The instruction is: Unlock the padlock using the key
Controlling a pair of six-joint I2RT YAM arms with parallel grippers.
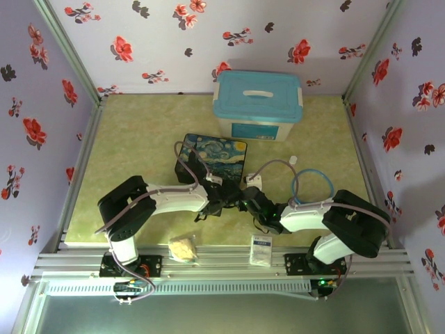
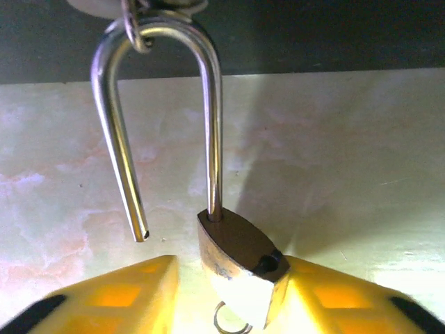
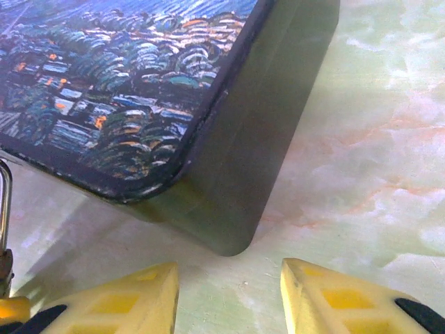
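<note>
Small brass-gold padlock [image 2: 236, 250], thin silver U-shaped shackle [image 2: 212, 104] with one leg free, body between yellow fingers [image 2: 125, 296] of spread left pincer [image 2: 231, 264] on pale marbled bench [image 2: 361, 153]; right pincer [image 3: 229, 271] spread near Starry-Night-painted tin box [image 3: 125, 90] corner.

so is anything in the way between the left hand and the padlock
Nothing visible is. The padlock sits right between the yellow fingers of the left hand, with a small gap on one side. Its shackle stands open, one leg free.
</note>
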